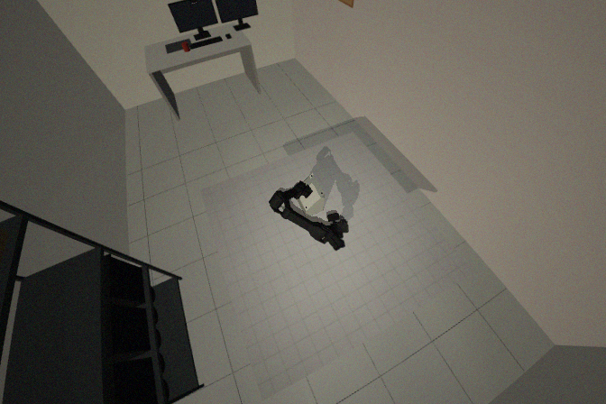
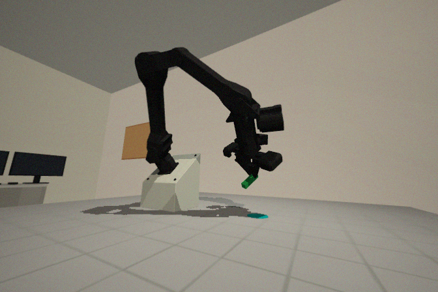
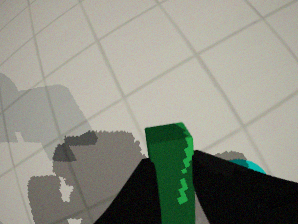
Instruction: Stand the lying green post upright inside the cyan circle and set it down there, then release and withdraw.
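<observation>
The green post (image 2: 248,182) (image 3: 169,145) is held in the air, tilted, with its free end pointing down and to the left in the exterior view. My gripper (image 2: 253,174) (image 3: 170,164) is shut on the post near its upper end. The cyan circle (image 2: 261,216) (image 3: 256,166) lies flat on the floor, below and slightly right of the post in the exterior view. In the wrist view the right finger hides most of the circle. In the top view I cannot make out the post or the circle; the arm covers that spot.
The pale arm base (image 2: 164,189) (image 1: 315,202) stands left of the gripper in the exterior view. The arm's shadow falls over part of the circle. A desk (image 1: 198,56) with monitors and a dark shelf unit (image 1: 60,328) stand farther off.
</observation>
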